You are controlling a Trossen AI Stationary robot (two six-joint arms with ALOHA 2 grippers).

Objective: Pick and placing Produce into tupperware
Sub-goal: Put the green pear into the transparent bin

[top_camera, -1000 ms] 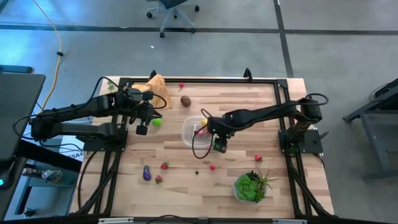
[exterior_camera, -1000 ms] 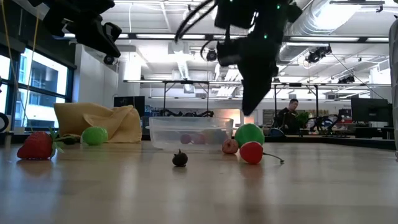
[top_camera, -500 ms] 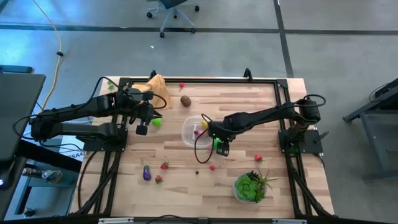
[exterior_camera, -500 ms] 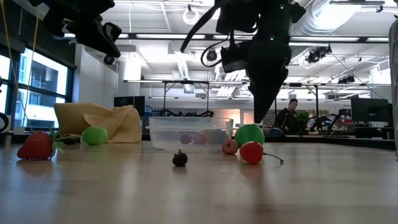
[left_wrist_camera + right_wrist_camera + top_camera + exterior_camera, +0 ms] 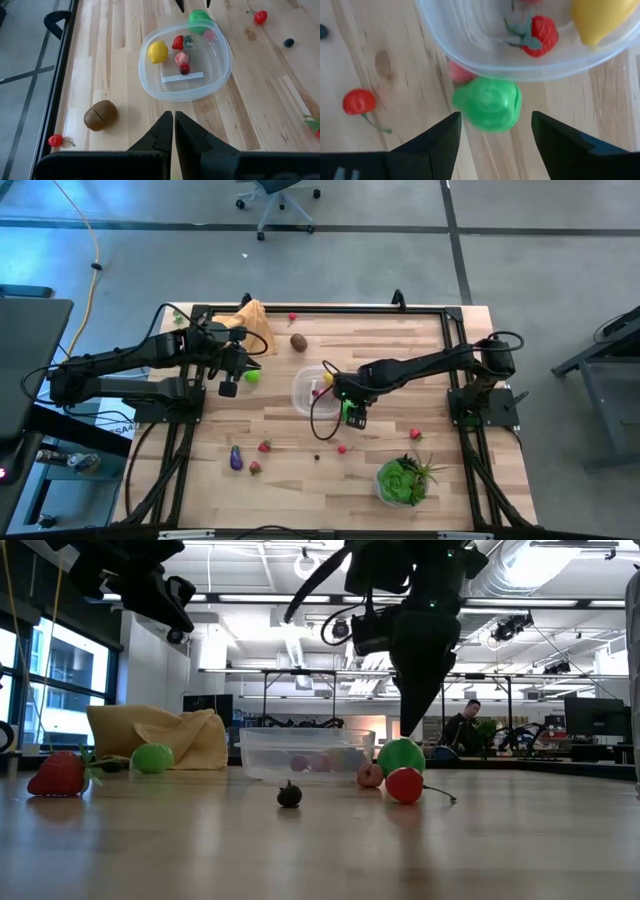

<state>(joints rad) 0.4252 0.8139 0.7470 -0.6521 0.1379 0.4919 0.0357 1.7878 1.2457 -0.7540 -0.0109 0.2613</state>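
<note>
The clear round tupperware (image 5: pixel 306 391) stands mid-table and holds a yellow lemon (image 5: pixel 157 51), a strawberry (image 5: pixel 540 33) and small red berries. A green bell pepper lies on the wood against its outer wall, next to a pinkish berry (image 5: pixel 370 775). My right gripper (image 5: pixel 495 135) hangs open just above this pepper, pointing down, one finger on either side and clear of it. My left gripper (image 5: pixel 173 120) is shut on nothing, raised over the table's left side near the cloth (image 5: pixel 255 325).
Loose produce lies about: a kiwi (image 5: pixel 298 341), a lime (image 5: pixel 252 377), an eggplant (image 5: pixel 236 459), strawberries (image 5: pixel 265 446), cherries (image 5: pixel 404 785) and a dark berry (image 5: pixel 289 795). A leafy plant (image 5: pixel 403 480) stands near the front right.
My right gripper has dipped slightly toward the green bell pepper beside the tupperware. None of the produce has moved.
</note>
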